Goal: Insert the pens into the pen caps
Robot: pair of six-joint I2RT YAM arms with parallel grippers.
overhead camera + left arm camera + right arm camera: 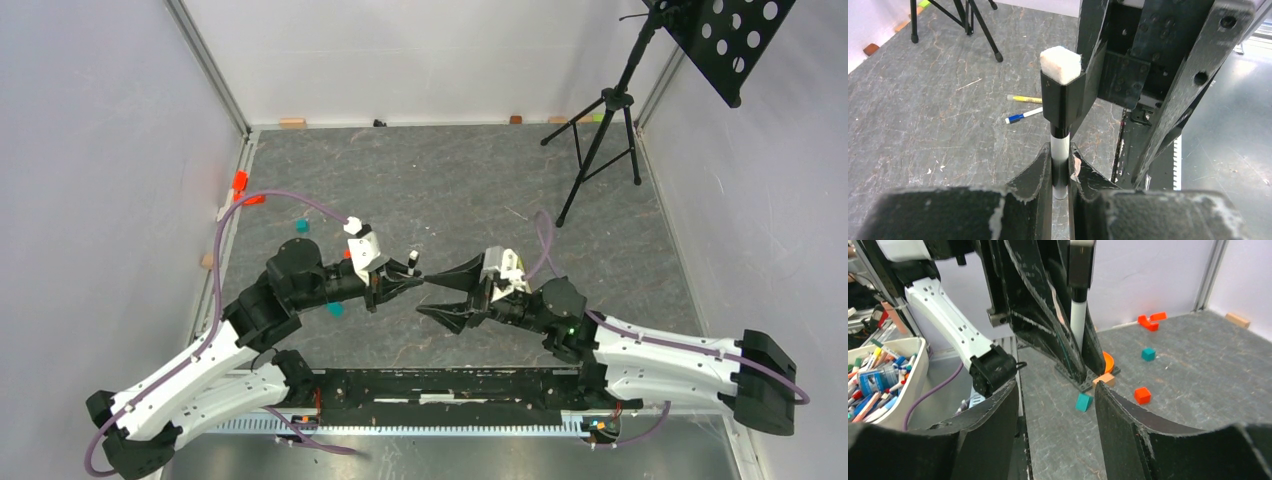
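My left gripper (pixel 395 285) (pixel 1060 155) is shut on a white-barrelled pen (pixel 1060 150) and holds it upright above the table. A black cap (pixel 1063 95) with a white top sits over the pen's upper end. The pen also shows in the right wrist view (pixel 1078 320) and the top view (pixel 412 263). My right gripper (pixel 425 297) (pixel 1055 390) is open and empty, its jaws wide apart, facing the left gripper closely. A yellow pen (pixel 1024 99) and a white pen with a blue end (pixel 1023 116) lie side by side on the table beyond the held pen.
A tripod (pixel 600 150) stands at the back right. Teal blocks (pixel 1083 402) (pixel 1148 354), a red cube (pixel 1142 395) and orange pieces (pixel 1148 321) lie on the left half. A small black baseplate (pixel 1088 382) lies under the left gripper. A white bin (pixel 918 365) of pens sits off the table's near edge.
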